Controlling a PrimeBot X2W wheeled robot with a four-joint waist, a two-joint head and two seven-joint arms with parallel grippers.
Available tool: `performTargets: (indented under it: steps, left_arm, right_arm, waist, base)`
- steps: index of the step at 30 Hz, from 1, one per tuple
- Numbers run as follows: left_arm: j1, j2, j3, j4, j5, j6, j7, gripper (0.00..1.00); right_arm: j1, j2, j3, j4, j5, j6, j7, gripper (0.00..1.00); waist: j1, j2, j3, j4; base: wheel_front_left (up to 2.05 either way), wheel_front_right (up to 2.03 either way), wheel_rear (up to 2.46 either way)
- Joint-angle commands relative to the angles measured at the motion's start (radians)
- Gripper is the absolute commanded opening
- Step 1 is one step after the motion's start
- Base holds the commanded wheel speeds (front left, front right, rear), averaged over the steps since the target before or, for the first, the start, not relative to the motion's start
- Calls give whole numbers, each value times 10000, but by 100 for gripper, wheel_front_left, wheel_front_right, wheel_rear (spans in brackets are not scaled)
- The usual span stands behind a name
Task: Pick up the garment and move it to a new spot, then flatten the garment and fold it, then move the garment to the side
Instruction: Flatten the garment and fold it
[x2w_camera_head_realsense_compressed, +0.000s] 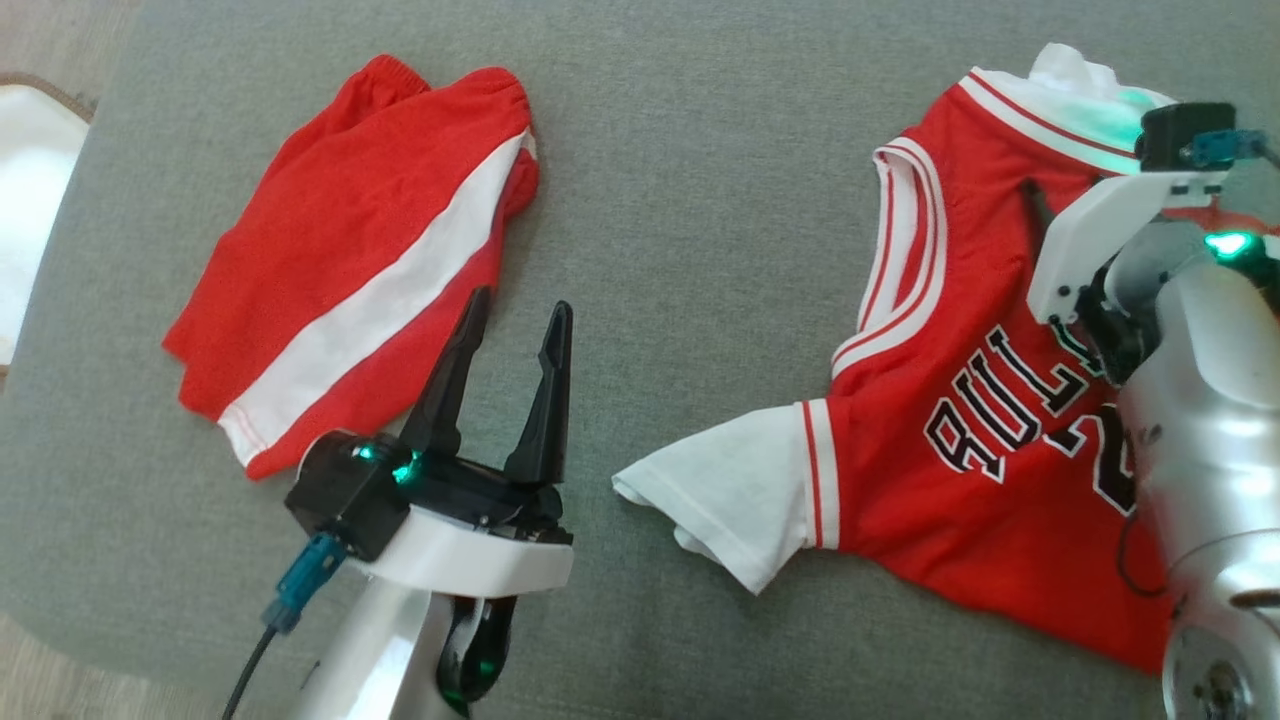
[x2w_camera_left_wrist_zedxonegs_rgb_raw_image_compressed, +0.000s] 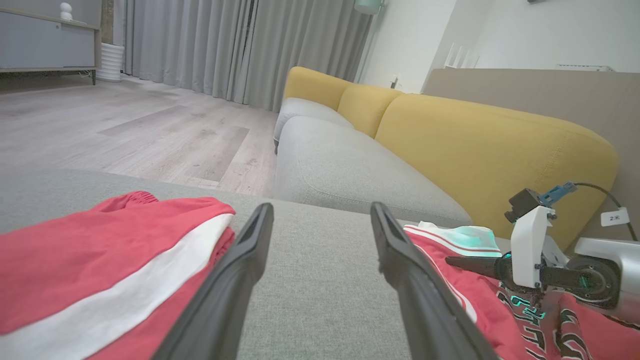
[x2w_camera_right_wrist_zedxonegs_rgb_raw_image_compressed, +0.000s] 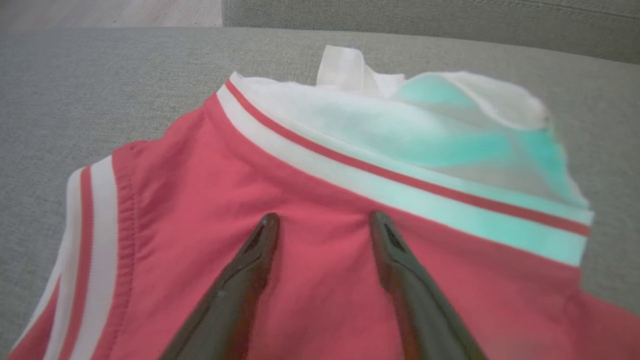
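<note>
A red basketball jersey (x2w_camera_head_realsense_compressed: 930, 480) with white trim and a white tee inside it lies flat on the right of the grey cushion (x2w_camera_head_realsense_compressed: 690, 180). My right gripper (x2w_camera_right_wrist_zedxonegs_rgb_raw_image_compressed: 324, 216) stands open just below the collar, both tips pressed into the jersey's (x2w_camera_right_wrist_zedxonegs_rgb_raw_image_compressed: 310, 185) red cloth, which puckers slightly between them. One of its dark fingers (x2w_camera_head_realsense_compressed: 1037, 208) shows under the white wrist. Red shorts (x2w_camera_head_realsense_compressed: 350, 270) with a white stripe lie at the left. My left gripper (x2w_camera_head_realsense_compressed: 521, 303) hovers open beside the shorts' lower right edge, nothing between its fingers.
A sofa with a grey seat (x2w_camera_left_wrist_zedxonegs_rgb_raw_image_compressed: 340, 170) and yellow back cushions (x2w_camera_left_wrist_zedxonegs_rgb_raw_image_compressed: 475, 145) stands beyond the cushion's far edge. Wooden floor (x2w_camera_left_wrist_zedxonegs_rgb_raw_image_compressed: 125, 125) lies to the left of it. A white object (x2w_camera_head_realsense_compressed: 25, 200) sits off the cushion's left edge. Bare grey fabric separates the two garments.
</note>
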Motion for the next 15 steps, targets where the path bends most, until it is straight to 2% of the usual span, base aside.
performTargets:
  steps: [1,9,15]
  left_arm:
    - [-274,35,248,-334,-101,23,-94,100]
    - [-349,35,116,-413,-252,79,-94,100]
    - [-495,35,-17,-573,-852,138,-94,100]
  right_arm:
    - [-40,82,155,47,-94,-7,57,0]
    - [-822,35,209,191,-231,-7,-1242,0]
    - [-1756,-146,394,165,-60,-7,-2525,0]
  waist:
    - [0,0,40,49]
    - [0,0,236,300]
    - [0,0,457,644]
  base:
    - [0,0,0]
    - [0,0,0]
    - [0,0,0]
